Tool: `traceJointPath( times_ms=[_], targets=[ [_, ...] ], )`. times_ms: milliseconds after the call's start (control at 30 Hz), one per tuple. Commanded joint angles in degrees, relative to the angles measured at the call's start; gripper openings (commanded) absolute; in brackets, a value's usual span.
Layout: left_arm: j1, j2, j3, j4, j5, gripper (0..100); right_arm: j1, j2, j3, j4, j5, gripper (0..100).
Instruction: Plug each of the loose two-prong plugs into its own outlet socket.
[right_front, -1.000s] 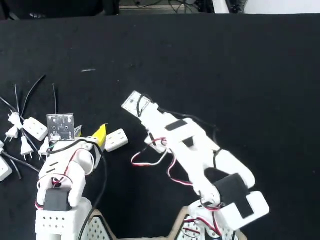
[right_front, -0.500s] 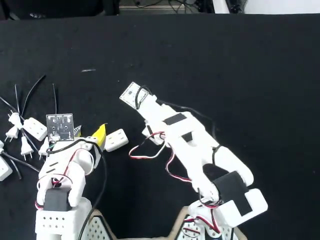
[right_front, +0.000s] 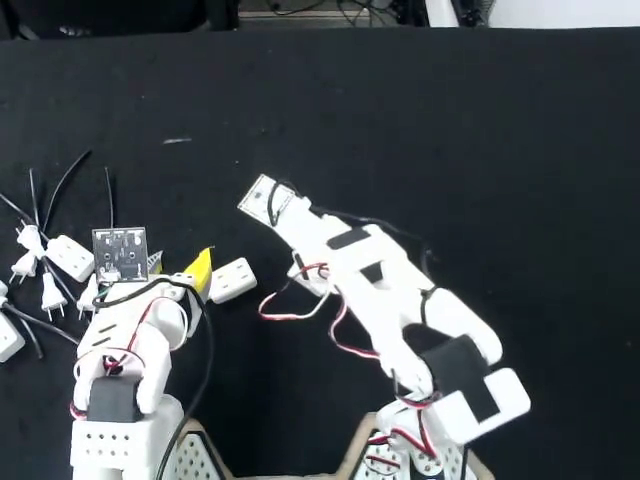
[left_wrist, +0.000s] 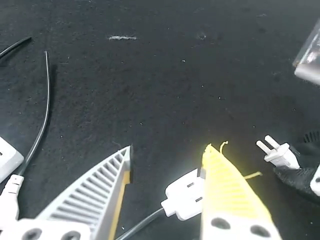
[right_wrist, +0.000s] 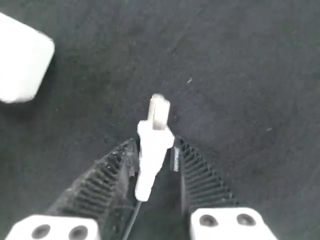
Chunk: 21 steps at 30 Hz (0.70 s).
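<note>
My right gripper (right_wrist: 155, 144) is part open around a white two-prong plug (right_wrist: 151, 150), prongs pointing away from the wrist, just above the black table. A white outlet socket (right_wrist: 22, 60) lies a short way beyond it. In the high view the right arm's wrist (right_front: 328, 222) sits mid-table, near that socket (right_front: 232, 280). My left gripper (left_wrist: 169, 148) is open, and the socket (left_wrist: 184, 196) with its cable lies against the yellow finger (left_wrist: 227, 192). The plug (left_wrist: 276, 152) between the right fingers shows close by in the left wrist view.
At the table's left edge lie several loose pieces: a socket (right_front: 70, 257), a plug (right_front: 52, 292), another plug (right_front: 25, 245) and thin black cables (right_front: 65, 185). A black cable (left_wrist: 44, 100) runs beside my left gripper. The far and right parts of the table are bare black cloth.
The right arm's wrist has shifted slightly left and farther out with the plug between its part-open fingers. The left arm and the socket have stayed put.
</note>
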Motion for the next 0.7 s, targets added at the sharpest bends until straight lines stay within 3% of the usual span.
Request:
traceJointPath(
  times_ms=[0,467,600,667],
  targets=[
    [-0.4,-0.6,-0.6,-0.4,0.7,23,0.2,2.2,-6.2,4.9,0.7,11.6],
    [-0.4,-0.6,-0.7,-0.4,0.5,23,0.3,4.6,-10.3,8.3,0.7,11.3],
    [-0.4,-0.6,-0.7,-0.4,0.5,23,0.3,4.4,-9.5,7.8,0.7,0.5],
    [-0.4,-0.6,-0.7,-0.4,0.5,23,0.3,4.4,-9.4,7.8,0.7,1.5]
  ],
)
